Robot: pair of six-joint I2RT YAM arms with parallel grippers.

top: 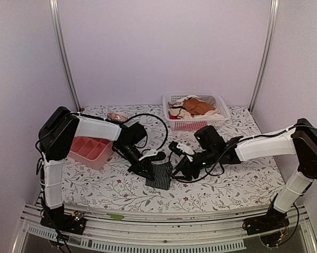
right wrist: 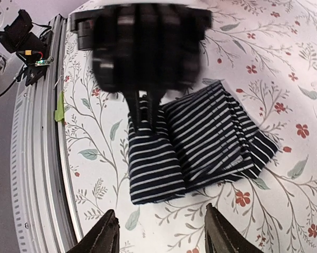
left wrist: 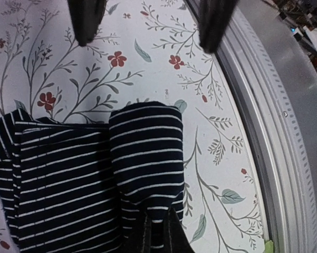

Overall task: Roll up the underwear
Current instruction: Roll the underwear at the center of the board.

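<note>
My left claw [left wrist: 155, 232] was pinched shut on the rolled edge of the dark navy, white-striped soft fabric underwear [left wrist: 63, 174], whose flat part lay just beside the claw on the flowered tablecloth [left wrist: 147, 47]. Light and limp, it would probably slump open, so I judged the roll itself the place to hold. Just beyond it, my right claw [right wrist: 163, 234] stood wide and empty; no label or writing was readable.

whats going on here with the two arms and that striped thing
The two arms are working on rolling the underwear on the floral table. The left hand is shut on the end of a partly formed roll, while the rest of the fabric lies flat beside it. The right hand is open, just off the garment, holding nothing.
</note>
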